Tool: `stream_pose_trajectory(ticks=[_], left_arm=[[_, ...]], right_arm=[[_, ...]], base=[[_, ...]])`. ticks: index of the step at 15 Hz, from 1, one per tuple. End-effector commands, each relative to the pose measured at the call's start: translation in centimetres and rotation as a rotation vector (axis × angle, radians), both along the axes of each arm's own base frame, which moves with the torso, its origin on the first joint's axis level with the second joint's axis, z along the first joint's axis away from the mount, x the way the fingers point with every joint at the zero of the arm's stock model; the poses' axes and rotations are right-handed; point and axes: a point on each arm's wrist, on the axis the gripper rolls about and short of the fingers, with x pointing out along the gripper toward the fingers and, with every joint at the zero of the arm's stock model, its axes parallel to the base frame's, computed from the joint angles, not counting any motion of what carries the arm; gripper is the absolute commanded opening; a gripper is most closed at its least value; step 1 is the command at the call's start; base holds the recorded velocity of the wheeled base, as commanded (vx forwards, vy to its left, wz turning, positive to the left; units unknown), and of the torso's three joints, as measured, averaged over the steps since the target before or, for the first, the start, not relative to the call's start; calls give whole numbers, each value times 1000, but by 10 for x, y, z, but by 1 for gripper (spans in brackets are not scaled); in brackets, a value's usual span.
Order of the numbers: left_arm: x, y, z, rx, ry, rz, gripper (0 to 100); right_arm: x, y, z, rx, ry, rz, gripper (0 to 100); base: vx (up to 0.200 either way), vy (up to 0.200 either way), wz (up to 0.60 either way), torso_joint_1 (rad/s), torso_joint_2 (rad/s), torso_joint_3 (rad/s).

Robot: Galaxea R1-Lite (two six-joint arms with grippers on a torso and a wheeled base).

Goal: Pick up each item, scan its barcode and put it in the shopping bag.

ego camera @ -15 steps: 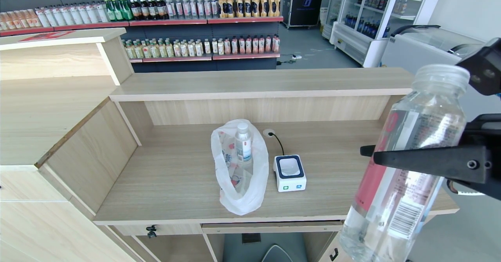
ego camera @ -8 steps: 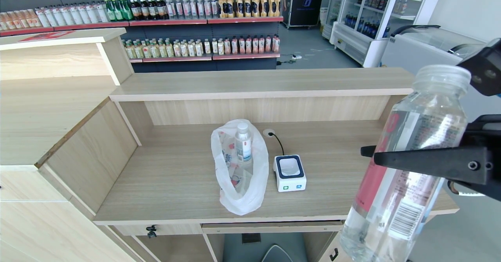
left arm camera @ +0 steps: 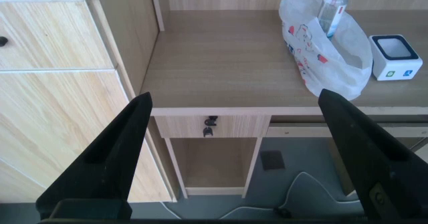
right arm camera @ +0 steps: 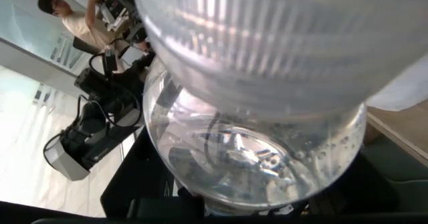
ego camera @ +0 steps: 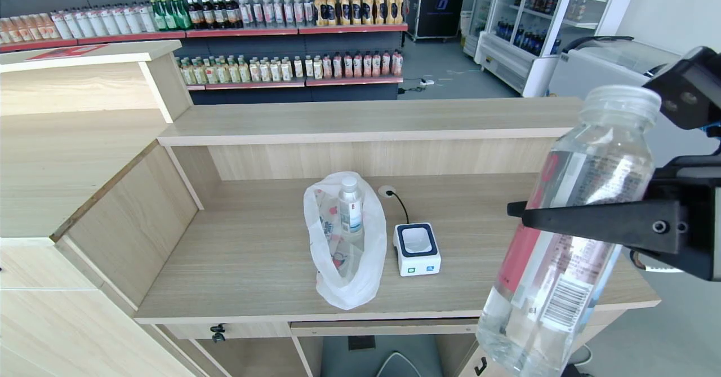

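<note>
The right gripper (ego camera: 605, 222) is clamped on a clear plastic water bottle (ego camera: 569, 236), one flat black finger (ego camera: 591, 224) crossing the middle of its body. The bottle is held in the air close to the head camera, at about 4 o'clock in that view. It tilts with its ribbed translucent cap toward 1 o'clock and its base toward 7 o'clock. Its glossy label has a red band along one side and a white barcode panel (ego camera: 566, 304) near the base. From the right wrist the bottle (right arm camera: 254, 117) shows its rounded, water-filled shoulder. On the pale wood-grain worktop (ego camera: 253, 253) lies the shopping bag (ego camera: 345, 242), thin, crinkled white plastic with a printed pattern, its mouth open. A small clear bottle (ego camera: 350, 207) with a white cap rests inside it. Just beside the bag, at its 3 o'clock, sits the barcode scanner (ego camera: 417, 248), a white rounded box with a dark-rimmed square window. Its black cable (ego camera: 401, 205) runs toward 11 o'clock into a round grommet (ego camera: 386, 190). The left gripper (left arm camera: 234, 157) hangs higher than the worktop's front edge, its two tapered black fingers spread wide and holding nothing.
</note>
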Motion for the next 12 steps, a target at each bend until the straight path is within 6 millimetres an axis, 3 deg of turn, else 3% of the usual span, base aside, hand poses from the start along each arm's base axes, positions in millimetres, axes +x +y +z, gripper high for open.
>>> stream_pose_trajectory(ticks=[1, 3, 6, 9, 12], left_arm=[[0, 0, 0, 0, -1, 0, 100], [0, 0, 0, 0, -1, 0, 100], [0, 0, 0, 0, -1, 0, 100], [0, 0, 0, 0, -1, 0, 100], [0, 0, 0, 0, -1, 0, 100]], right_arm=[[13, 5, -7, -29, -40, -47, 0], [34, 6, -17, -89, -157, -161, 0], [96, -13, -57, -263, -540, -342, 0], [127, -28, -76, -424, -815, -387, 0], [156, -30, -96, -515, -1023, -403, 0]], base=[[0, 0, 0, 0, 0, 0], [0, 0, 0, 0, 0, 0], [0, 0, 0, 0, 0, 0], [0, 0, 0, 0, 0, 0], [0, 0, 0, 0, 0, 0]])
